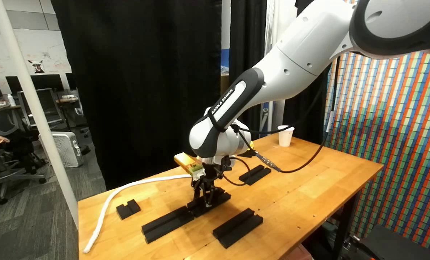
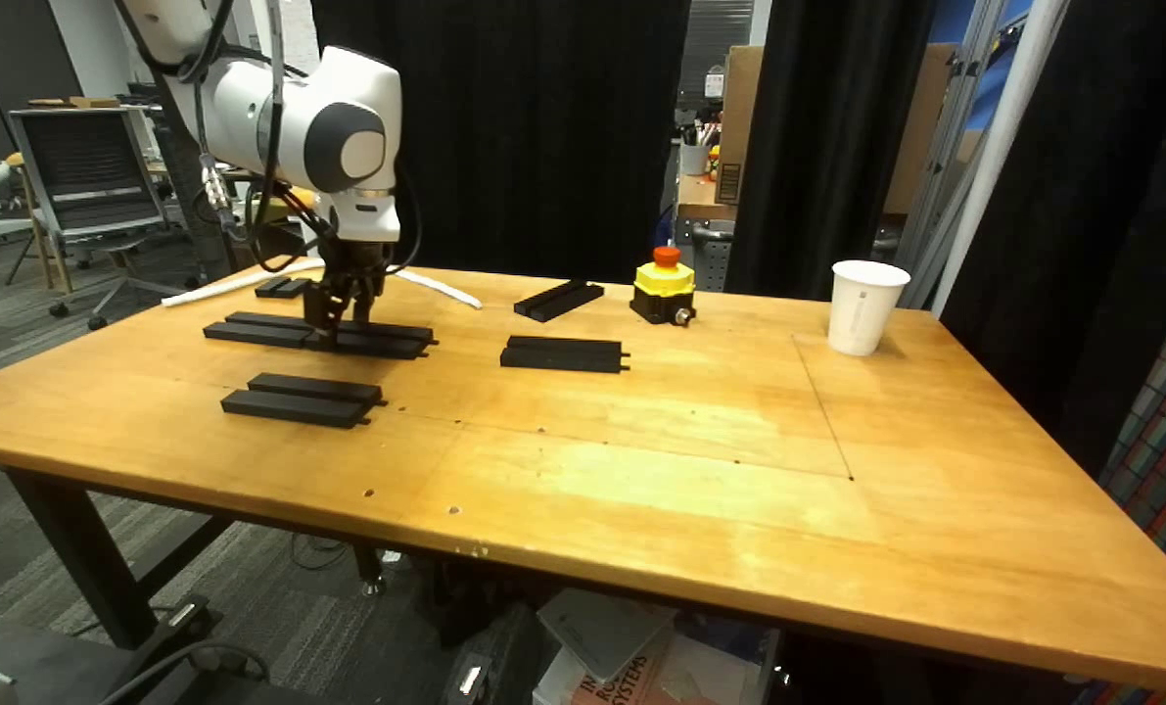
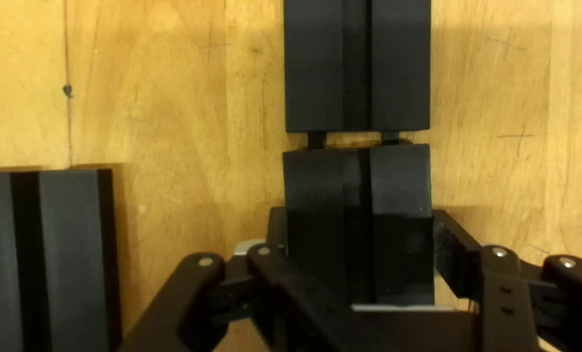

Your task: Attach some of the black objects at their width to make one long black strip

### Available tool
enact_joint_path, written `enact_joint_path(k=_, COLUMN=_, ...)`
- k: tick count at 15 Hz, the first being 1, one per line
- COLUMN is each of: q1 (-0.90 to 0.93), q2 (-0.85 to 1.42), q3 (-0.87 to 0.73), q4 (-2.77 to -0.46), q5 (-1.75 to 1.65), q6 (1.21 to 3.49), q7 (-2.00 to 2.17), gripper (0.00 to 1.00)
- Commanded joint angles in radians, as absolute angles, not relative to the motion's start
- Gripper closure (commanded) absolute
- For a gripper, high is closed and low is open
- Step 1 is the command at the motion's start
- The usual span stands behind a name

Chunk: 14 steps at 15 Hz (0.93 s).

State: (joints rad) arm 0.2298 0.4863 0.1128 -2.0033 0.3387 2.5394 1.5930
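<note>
Over to the left of the gripper (image 3: 360, 237), a short black block (image 1: 129, 209) lies by itself on the bench (image 1: 301, 187), too stubby, I'd say, to count as one of the pieces wanted. Next along, just left of the gripper, is a flat black bar (image 1: 168, 224). Its matte body looks stiff and hard, plastic by my guess, so likely light enough to skid if nudged rather than held.

To the right of that sits the gripper itself, clamped across the width of a second bar (image 3: 402, 210), its fingers (image 3: 457, 259) against the two long sides. The two bars line up end to end, and up close a narrow gap shows between them, bridged by two short pegs (image 3: 316, 140). I take this pair for the start of the long strip. The pegs look the fragile part to me; a skewed shove could snap one. Holding the long sides, square and low, seems right: both ends stay free and a push can run straight along the length. Smooth flanks might slip a little under it.

Right of the gripper and nearer me, a third bar (image 1: 238, 228) rests apart; well off to the right lies a fourth bar (image 1: 259, 174). I'd take either the same way, across the middle, pegs kept clear.
</note>
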Motion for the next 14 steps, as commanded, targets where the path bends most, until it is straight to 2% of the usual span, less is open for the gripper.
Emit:
enact_joint_path(k=1, q1=0.212, q2=0.447, q3=0.134, q4=-2.038, q5=0.373, q6=2.554, q7=1.551, gripper=0.53)
enact_joint_path(k=14, q1=0.191, q2=0.458, q3=0.143, q4=-2.003, q5=0.400, q6=2.540, q7=1.471, gripper=0.53)
